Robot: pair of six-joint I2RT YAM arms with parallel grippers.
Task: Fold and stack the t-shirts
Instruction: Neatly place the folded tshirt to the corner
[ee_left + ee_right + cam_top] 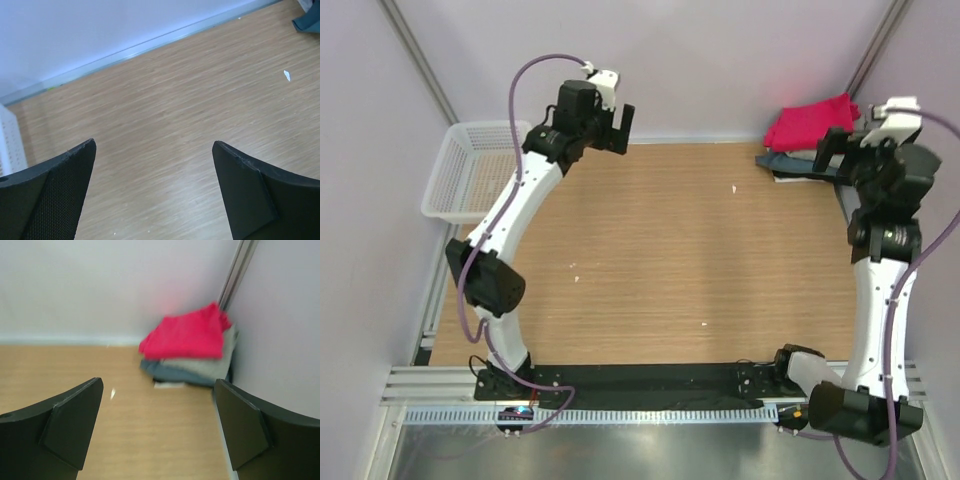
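Observation:
The folded t-shirts lie in one stack in the table's far right corner. The crimson-pink t-shirt (808, 122) (187, 335) is on top, above a light grey one (200, 366) and a dark blue-grey one (790, 163) (172, 375). A white edge (167, 385) shows at the bottom. My right gripper (832, 152) (159, 385) hovers just in front of the stack, open and holding nothing. My left gripper (623, 130) (154, 150) is raised over the far left-centre of the wooden table, open, with only bare wood between its fingers.
A white mesh basket (470, 170) (10, 140) sits on the table's far left corner. Small white scraps (734, 187) (287, 75) lie on the wood. Walls close the back and right sides, with a metal post (239, 270) in the corner behind the stack.

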